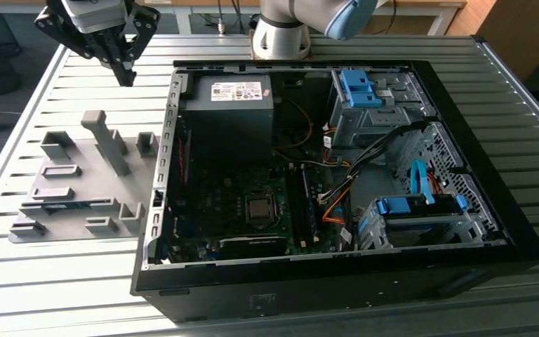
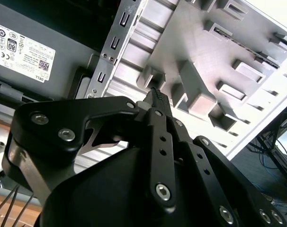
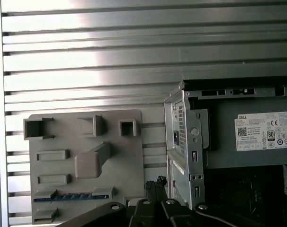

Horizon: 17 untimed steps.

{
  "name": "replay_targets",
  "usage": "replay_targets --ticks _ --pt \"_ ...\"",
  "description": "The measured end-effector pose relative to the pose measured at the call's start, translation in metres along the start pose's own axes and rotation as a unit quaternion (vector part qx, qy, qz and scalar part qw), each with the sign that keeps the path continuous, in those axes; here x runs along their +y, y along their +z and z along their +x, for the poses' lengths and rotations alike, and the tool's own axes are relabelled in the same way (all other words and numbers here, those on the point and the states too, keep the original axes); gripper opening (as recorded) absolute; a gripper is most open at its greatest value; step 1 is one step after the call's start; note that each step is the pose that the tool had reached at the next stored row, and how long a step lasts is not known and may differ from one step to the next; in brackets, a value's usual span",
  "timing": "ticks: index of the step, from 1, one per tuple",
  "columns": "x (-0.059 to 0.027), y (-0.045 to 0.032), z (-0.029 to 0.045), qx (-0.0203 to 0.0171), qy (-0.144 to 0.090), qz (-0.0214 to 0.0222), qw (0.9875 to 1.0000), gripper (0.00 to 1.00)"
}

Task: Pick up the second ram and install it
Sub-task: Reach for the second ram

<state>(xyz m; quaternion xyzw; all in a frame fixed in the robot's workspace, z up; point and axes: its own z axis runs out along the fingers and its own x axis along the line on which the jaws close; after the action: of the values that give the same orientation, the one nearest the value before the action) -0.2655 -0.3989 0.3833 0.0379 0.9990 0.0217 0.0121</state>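
Slatted table (image 1: 73, 84) lies open beneath the closed hand (image 1: 124, 76).

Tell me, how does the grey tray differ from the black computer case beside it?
The tray is pale grey, flat and small; the case is black, boxy and far larger. The tray holds one blue-green ram stick in a slot; the case, lid off, holds a board, cables and drive bays. Both lie on the slatted metal table.

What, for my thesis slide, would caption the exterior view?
Shut gripper hangs near the grey tray holding the ram, beside the open PC case.
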Motion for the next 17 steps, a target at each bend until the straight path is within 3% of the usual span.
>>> replay_targets --ticks 17 --pt "-0.0012 -0.0002 0.0158 0.0000 0.000 0.0000 1.0000 0.11"
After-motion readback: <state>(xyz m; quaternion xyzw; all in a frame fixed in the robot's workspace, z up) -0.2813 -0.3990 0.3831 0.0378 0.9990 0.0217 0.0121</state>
